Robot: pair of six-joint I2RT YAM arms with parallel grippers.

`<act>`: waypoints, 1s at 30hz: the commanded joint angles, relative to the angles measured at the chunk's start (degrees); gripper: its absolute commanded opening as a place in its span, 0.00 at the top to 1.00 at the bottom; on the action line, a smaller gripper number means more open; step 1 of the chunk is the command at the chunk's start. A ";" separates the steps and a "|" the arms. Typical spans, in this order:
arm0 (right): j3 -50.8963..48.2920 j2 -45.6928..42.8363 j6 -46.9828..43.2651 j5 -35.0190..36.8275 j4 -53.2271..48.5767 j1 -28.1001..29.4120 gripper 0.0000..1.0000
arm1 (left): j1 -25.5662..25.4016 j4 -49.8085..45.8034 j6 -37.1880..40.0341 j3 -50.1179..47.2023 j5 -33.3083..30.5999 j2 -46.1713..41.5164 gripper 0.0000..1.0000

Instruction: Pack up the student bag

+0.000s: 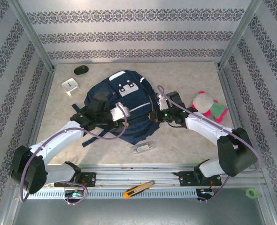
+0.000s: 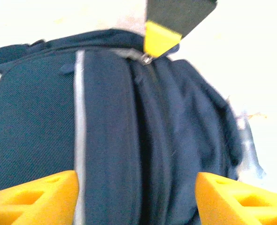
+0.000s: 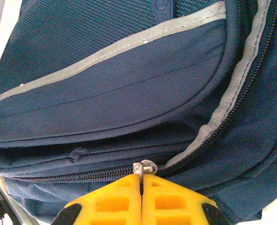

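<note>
Student bag (image 1: 122, 105) lies flat mid-table, its zipper pull (image 3: 145, 167) pinched between the closed yellow fingers of the right end effector (image 3: 142, 180) at the bag's right side. The left end effector (image 2: 136, 187) hovers over the front panel, fingers spread apart and holding nothing. A plush toy (image 1: 205, 104) rests on the table (image 1: 185, 140) beyond the right arm.

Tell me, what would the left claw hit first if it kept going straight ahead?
Probably the student bag: its navy fabric lies right ahead of the open left gripper, though depth is unclear.
</note>
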 commanded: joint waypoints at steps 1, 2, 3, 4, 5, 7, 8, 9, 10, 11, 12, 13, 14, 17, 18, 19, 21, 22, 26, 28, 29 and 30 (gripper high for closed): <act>-0.65 0.06 0.85 0.60 1.70 0.65 1.00 | -3.99 6.07 -7.94 4.00 -5.70 5.65 0.28; -0.51 -0.16 0.88 0.58 1.65 0.75 1.00 | -4.92 6.94 -9.59 5.21 -7.11 7.88 0.26; -0.38 -0.39 0.74 0.61 1.66 0.74 1.00 | -5.59 7.69 -10.70 5.95 -8.58 9.63 0.25; -0.29 -0.51 0.71 0.58 1.61 0.74 1.00 | -6.47 8.92 -11.88 6.72 -10.91 11.37 0.24; -0.20 -0.61 0.65 0.58 1.53 0.74 1.00 | -7.01 9.46 -11.95 7.35 -11.21 12.77 0.23; -0.27 -0.85 0.70 0.49 1.38 0.74 1.00 | -7.46 10.98 -12.52 8.01 -12.05 14.88 0.23; -0.37 -0.88 0.71 0.43 1.54 0.79 1.00 | -7.53 11.01 -12.58 8.32 -11.83 15.76 0.23; -0.44 -0.98 0.74 0.47 1.53 0.74 1.00 | -7.49 10.67 -12.21 8.64 -11.67 16.41 0.25; -0.53 -0.96 0.85 0.41 1.55 0.74 1.00 | -7.49 10.21 -11.95 8.85 -11.72 16.72 0.27; -0.61 -1.09 0.86 0.48 1.56 0.74 1.00 | -7.49 9.80 -11.54 9.06 -11.77 16.99 0.29; -0.77 -1.18 0.82 0.49 1.50 0.70 1.00 | -7.49 8.52 -10.56 9.31 -11.87 17.42 0.34; -0.94 -1.35 0.85 0.57 1.49 0.65 1.00 | -7.51 7.87 -10.12 9.34 -11.90 17.66 0.37; -1.32 -1.64 0.76 0.83 1.50 0.48 1.00 | -7.44 7.05 -8.92 8.97 -11.97 17.31 0.47; -2.61 -2.86 1.15 1.52 1.15 -0.39 1.00 | -7.18 8.57 -4.01 4.09 -10.85 12.53 0.93; -2.97 -3.18 1.36 1.79 1.25 -0.40 1.00 | -6.99 8.68 -2.69 3.10 -9.84 11.06 0.97; -3.41 -3.57 1.80 1.90 1.58 -0.40 1.00 | -6.57 8.22 -1.06 2.08 -7.81 9.37 1.00; -4.15 -4.03 2.74 1.79 2.52 0.01 1.00 | -5.45 7.92 0.28 0.78 -4.58 6.44 1.00; -4.40 -4.13 2.99 1.73 2.75 0.44 1.00 | -4.57 8.03 0.43 0.00 -2.51 5.00 1.00; -5.48 -3.60 3.39 1.31 4.55 3.03 1.00 | -0.69 12.57 -0.94 -3.68 5.29 0.79 1.00; -5.82 -2.76 3.72 0.34 6.09 4.29 1.00 | 0.40 15.02 -2.43 -4.34 6.91 0.87 1.00; -5.78 -2.33 3.88 -0.22 6.60 4.81 1.00 | 0.58 15.25 -2.49 -4.06 7.65 1.37 1.00; -5.61 -1.90 3.89 -0.33 6.66 5.27 1.00 | 0.68 15.46 -2.61 -3.81 8.04 1.81 1.00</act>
